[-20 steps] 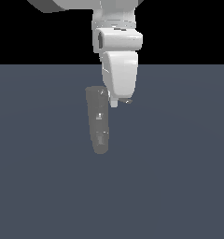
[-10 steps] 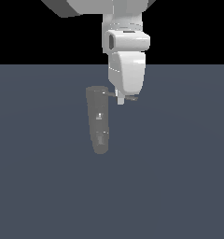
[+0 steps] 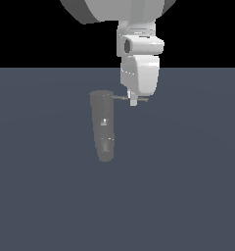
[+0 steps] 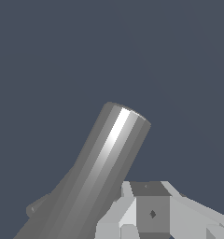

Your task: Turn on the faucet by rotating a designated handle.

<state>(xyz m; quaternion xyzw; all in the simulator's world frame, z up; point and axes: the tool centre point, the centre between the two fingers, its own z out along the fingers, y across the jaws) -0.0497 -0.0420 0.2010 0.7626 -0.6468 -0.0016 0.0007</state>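
Dark-grey tapered faucet [image 3: 103, 125] (thin side handle [image 3: 120, 98])

The exterior view faces the dull dark-grey tapered cylinder faucet [image 3: 103, 128] from mid-distance, slightly above, the white arm's hand hanging just beside its wide end. The wrist view sits close against the same faucet [image 4: 102, 177], looking along its shining body; both share it.

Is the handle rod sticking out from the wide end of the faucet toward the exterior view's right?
Yes. The thin handle projects from the faucet's wide end toward the exterior view's right, under the gripper.
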